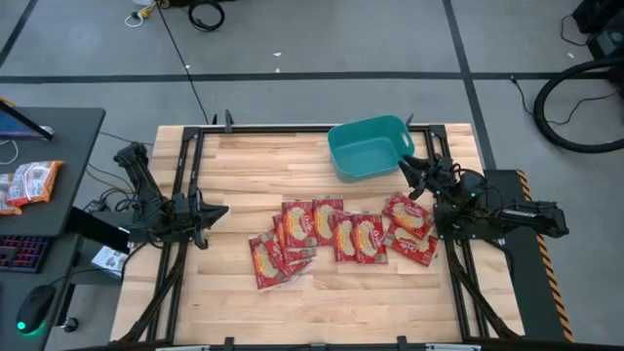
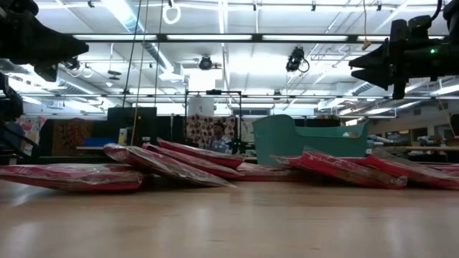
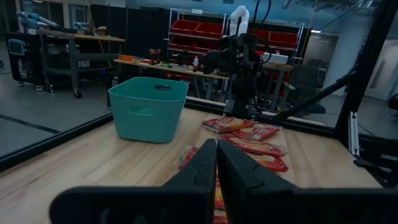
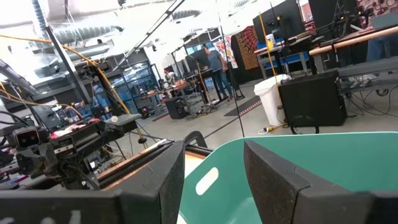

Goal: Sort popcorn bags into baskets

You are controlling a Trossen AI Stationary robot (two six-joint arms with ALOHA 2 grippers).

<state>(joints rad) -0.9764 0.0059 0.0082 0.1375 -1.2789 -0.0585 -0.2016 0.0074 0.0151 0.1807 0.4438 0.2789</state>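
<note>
Several red popcorn bags point(image 1: 341, 234) lie flat and overlapping in the middle of the table, also seen in the low view as red packets point(image 2: 172, 161). The teal basket point(image 1: 369, 148) stands at the far edge, right of centre, with nothing showing inside. My right gripper point(image 1: 406, 166) hovers open above the table, just right of the basket and past the rightmost bags; its wrist view looks between the fingers at the basket wall point(image 4: 280, 180). My left gripper point(image 1: 220, 210) waits shut at the table's left side, pointing at the bags point(image 3: 249, 134).
A black frame rail point(image 1: 292, 128) runs around the table. A desk to the left carries orange-and-white packets point(image 1: 29, 183), a keyboard and a mouse. Bare wood lies near the front edge point(image 1: 322, 312). A person point(image 2: 219, 136) stands in the room beyond.
</note>
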